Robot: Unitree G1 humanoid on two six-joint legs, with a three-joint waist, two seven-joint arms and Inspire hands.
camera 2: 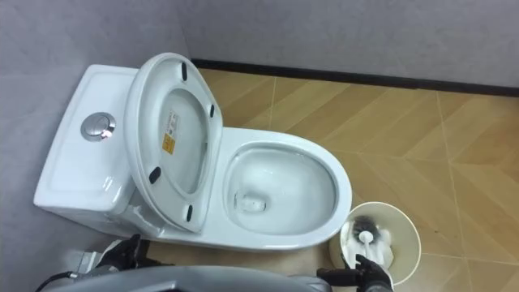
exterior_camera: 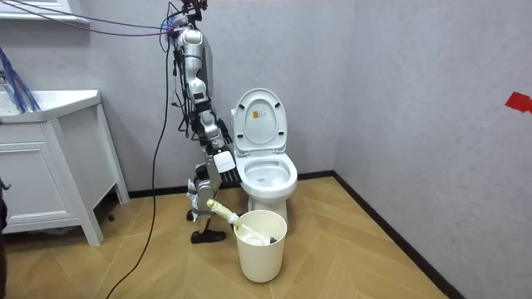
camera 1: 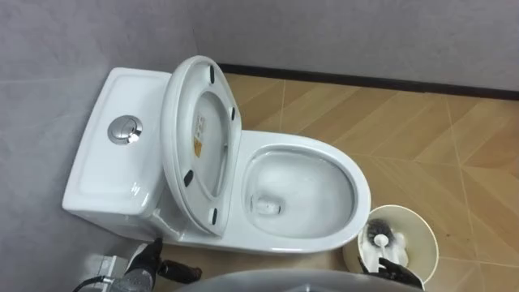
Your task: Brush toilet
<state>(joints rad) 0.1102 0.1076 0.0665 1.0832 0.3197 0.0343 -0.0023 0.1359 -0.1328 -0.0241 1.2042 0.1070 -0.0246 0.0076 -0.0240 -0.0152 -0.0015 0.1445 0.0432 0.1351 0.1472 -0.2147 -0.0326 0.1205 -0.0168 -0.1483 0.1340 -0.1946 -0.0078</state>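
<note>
We see a white toilet (camera 1: 304, 231), lid (camera 1: 209, 166) up, on wood-patterned floor (camera 1: 454, 138) by grey walls (camera 1: 365, 32). The lid's sticker (camera 1: 198, 136) is illegible. The right hand (camera 1: 399, 270) is at the bucket (camera 1: 418, 231); we cannot tell its grip.

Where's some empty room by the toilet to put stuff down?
The wooden floor is bare between the toilet bowl, the dark baseboard and the bucket. The tank top is bare around the flush button. It is crowded where the bucket sits close by the bowl's front.

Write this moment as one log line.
toilet: seat up | brush: in bucket | right hand: at bucket, grip unclear | left hand: below tank
</note>
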